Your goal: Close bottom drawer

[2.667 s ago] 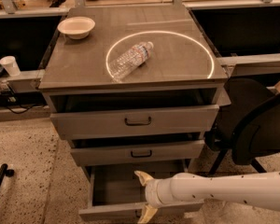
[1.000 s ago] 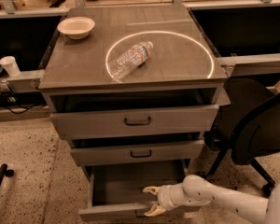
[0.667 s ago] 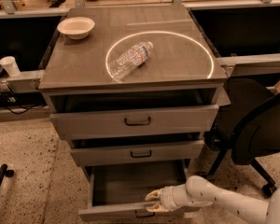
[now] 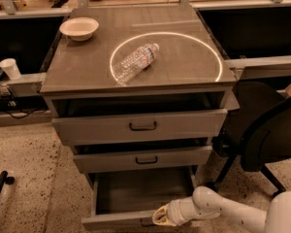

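Observation:
The grey bottom drawer (image 4: 117,222) of the cabinet stands pulled well out, and its empty inside (image 4: 143,189) shows. Its slim front panel runs along the lower edge of the camera view, with the small dark handle partly hidden by my gripper. My gripper (image 4: 160,216) is at the right part of that front panel, at its top edge and close to the handle. My white arm (image 4: 223,212) reaches in from the lower right.
The top drawer (image 4: 140,125) and the middle drawer (image 4: 145,159) each stand slightly out. On the cabinet top lie a water bottle (image 4: 135,61) and a white bowl (image 4: 79,28). A black office chair (image 4: 266,135) stands at the right and a paper cup (image 4: 9,68) at the left.
My gripper has dropped from just above the drawer's front edge onto the front panel near the handle. The drawer stands about as far out as before.

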`<state>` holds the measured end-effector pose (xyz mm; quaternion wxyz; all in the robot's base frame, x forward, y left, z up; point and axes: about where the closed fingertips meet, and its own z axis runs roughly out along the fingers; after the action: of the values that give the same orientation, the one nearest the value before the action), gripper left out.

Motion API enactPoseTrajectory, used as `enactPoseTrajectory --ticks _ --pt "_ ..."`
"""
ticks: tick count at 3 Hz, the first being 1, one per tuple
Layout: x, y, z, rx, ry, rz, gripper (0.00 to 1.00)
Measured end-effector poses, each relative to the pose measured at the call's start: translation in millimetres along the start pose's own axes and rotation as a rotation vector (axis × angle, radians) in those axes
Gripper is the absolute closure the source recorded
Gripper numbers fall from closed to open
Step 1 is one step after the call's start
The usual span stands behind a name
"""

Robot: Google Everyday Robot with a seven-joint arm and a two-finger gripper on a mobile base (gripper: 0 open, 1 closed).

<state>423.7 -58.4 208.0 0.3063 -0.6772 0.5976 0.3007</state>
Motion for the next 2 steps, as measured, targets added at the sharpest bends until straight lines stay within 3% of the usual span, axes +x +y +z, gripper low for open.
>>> enactPoseTrajectory --ticks 1,2 --pt "9.0 13.2 9.8 -0.024 -0.004 0.026 1.00" --pt "17.0 23.2 -0.1 -0.009 0.028 0.051 1.00"
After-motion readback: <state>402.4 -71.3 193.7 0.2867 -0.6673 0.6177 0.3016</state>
